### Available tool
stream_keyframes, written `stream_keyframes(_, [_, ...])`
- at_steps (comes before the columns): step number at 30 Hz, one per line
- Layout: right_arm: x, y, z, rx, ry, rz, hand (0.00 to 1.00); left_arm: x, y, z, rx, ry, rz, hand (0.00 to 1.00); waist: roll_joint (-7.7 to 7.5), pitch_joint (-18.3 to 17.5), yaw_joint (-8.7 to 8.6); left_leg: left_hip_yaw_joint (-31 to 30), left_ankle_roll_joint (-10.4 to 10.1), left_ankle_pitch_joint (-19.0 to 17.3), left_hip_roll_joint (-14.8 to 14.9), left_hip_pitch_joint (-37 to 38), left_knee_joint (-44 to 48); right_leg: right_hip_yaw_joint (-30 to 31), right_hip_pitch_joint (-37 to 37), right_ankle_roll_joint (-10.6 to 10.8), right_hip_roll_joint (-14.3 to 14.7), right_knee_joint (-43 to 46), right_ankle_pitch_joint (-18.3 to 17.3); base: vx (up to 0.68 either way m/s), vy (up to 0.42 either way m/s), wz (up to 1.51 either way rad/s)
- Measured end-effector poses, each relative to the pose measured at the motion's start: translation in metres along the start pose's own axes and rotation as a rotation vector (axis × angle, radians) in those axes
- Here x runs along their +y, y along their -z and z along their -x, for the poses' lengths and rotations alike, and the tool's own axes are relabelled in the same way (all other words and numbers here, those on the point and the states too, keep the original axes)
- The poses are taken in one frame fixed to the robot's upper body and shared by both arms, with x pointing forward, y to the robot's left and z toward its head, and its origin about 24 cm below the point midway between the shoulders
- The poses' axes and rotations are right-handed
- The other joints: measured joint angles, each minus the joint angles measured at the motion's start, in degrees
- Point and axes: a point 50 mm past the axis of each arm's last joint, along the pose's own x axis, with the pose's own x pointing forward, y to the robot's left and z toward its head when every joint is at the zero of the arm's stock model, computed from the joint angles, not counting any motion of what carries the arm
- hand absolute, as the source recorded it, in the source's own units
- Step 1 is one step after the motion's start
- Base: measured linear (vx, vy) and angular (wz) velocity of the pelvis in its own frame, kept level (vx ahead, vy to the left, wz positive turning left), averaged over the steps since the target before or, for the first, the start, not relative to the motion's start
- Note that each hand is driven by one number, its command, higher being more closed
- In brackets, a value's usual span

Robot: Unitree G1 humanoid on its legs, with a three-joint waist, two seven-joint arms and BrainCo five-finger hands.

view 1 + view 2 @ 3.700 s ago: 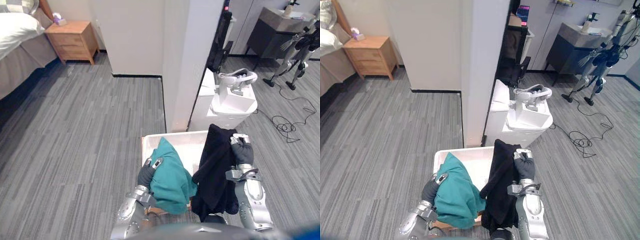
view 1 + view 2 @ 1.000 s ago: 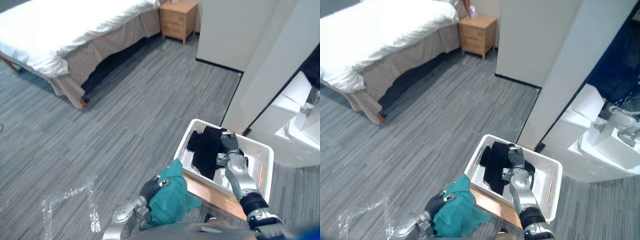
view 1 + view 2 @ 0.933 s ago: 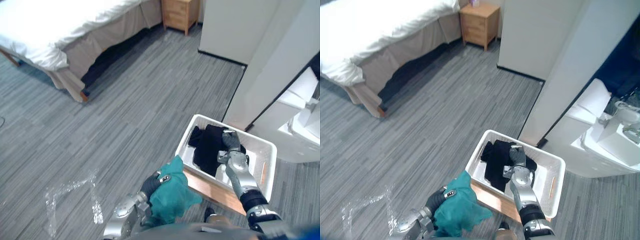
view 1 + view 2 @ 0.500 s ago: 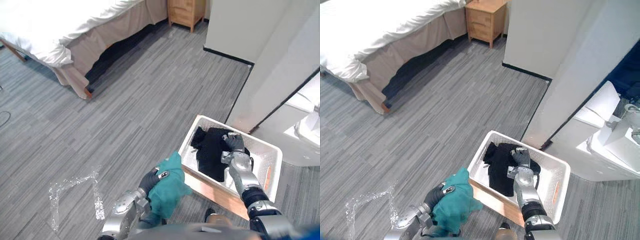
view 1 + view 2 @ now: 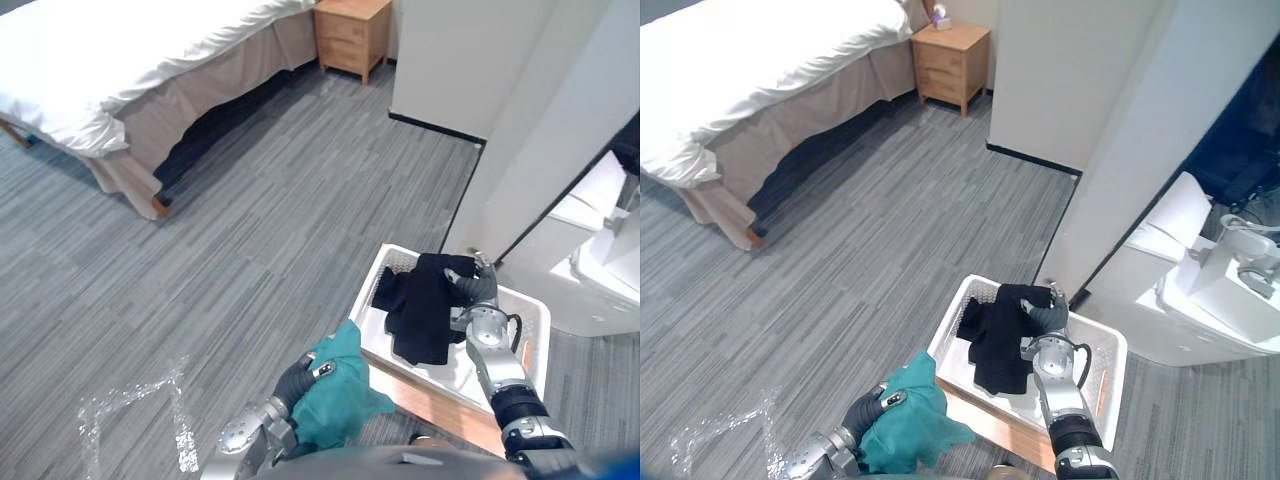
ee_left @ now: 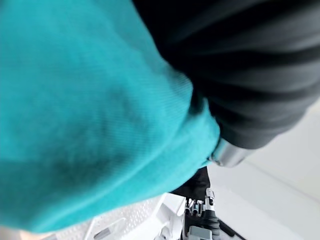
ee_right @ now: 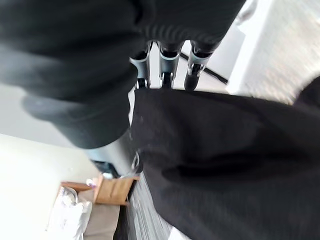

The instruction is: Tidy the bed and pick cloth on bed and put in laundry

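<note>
Over white basket [image 5: 456, 372], right hand [image 5: 480, 293] releases black cloth [image 5: 422, 315]; left hand [image 5: 298, 380] clutches teal cloth [image 5: 340, 405].

1. Setting: a bedroom. Whether it is a home or a hotel room cannot be told.
2. A large bed [image 5: 120, 60] with a white duvet and a beige fabric skirt hanging to the floor stands at the far left.
3. A small light-wood nightstand with drawers [image 5: 352, 32] stands just beside the bed's far end, against the wall.
4. A grey striped carpet floor [image 5: 250, 230] runs throughout. The plain white walls [image 5: 450, 50] have a black skirting strip [image 5: 435, 125] at the base.
5. A white perforated plastic laundry basket [image 5: 954, 362] sits near a wall corner, with a black garment [image 5: 1000, 340] lying in it.
</note>
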Motion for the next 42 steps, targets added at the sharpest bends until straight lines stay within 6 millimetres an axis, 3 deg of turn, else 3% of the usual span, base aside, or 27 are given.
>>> stream_keyframes(6, [-0.018,-0.013,0.000,-0.088,0.056,0.046,0.00,-0.001,0.003,0.002,0.005,-0.008,0.009,1.00,1.15,-1.4,-2.32,0.9,-0.5,-0.5,0.6,0.5,0.0,1.2,-0.4,0.0,0.5,0.2,0.0,-0.04,-0.011,-0.11])
stream_keyframes(16, [-0.047,-0.018,0.002,-0.125,0.152,0.078,0.00,-0.002,0.010,0.008,0.020,-0.025,0.032,1.00,0.68,-4.3,-2.60,2.0,-0.4,-1.0,0.9,0.2,0.0,3.5,-2.3,-0.2,1.0,0.1,0.2,-0.02,0.002,-0.10])
stream_keyframes(21, [-0.072,-0.028,0.002,-0.168,0.242,0.069,0.00,0.001,0.013,0.010,0.031,-0.041,0.043,1.00,1.24,-4.7,-3.31,2.8,-0.6,-1.3,1.0,0.2,0.0,4.0,-2.5,-0.2,1.0,0.0,0.3,0.04,0.002,-0.05])
stream_keyframes(26, [-0.102,-0.016,0.003,-0.097,0.348,0.051,0.00,0.007,0.012,0.014,0.021,-0.078,0.050,1.00,1.21,-4.8,-4.41,3.3,-0.7,-1.3,1.1,0.2,0.0,4.4,-2.9,-0.3,1.1,0.1,0.3,0.03,-0.005,-0.08])
stream_keyframes(29, [-0.125,0.007,0.012,0.005,0.438,0.020,0.00,0.014,0.011,0.017,0.007,-0.110,0.062,1.00,1.26,-5.2,-4.90,3.4,-0.7,-1.3,1.2,0.3,0.0,4.4,-2.9,-0.3,1.2,0.1,0.3,0.00,0.000,0.00])
stream_keyframes(34, [-0.153,0.078,0.047,0.316,0.614,-0.081,0.00,0.025,0.023,0.027,0.032,-0.224,0.113,1.00,1.41,-5.9,-5.43,3.5,-0.9,-1.5,1.5,1.3,0.0,4.5,-2.1,-0.5,1.5,0.3,0.3,-0.02,-0.005,-0.01])
stream_keyframes(38, [-0.153,0.126,0.083,0.531,0.696,-0.171,0.00,0.028,0.037,0.032,0.056,-0.288,0.176,1.00,1.73,-6.3,-5.33,3.3,-0.9,-1.4,1.8,2.1,0.0,4.2,-1.5,-1.0,1.7,0.8,0.0,-0.05,-0.017,0.01])
stream_keyframes(42, [-0.129,0.170,0.132,0.770,0.672,-0.240,0.00,0.043,0.048,0.041,0.040,-0.483,0.270,1.00,1.25,-6.6,-4.24,2.1,-0.8,-1.3,1.9,2.1,0.0,2.8,-1.1,-1.1,1.6,1.2,-0.9,-0.05,-0.017,0.14])
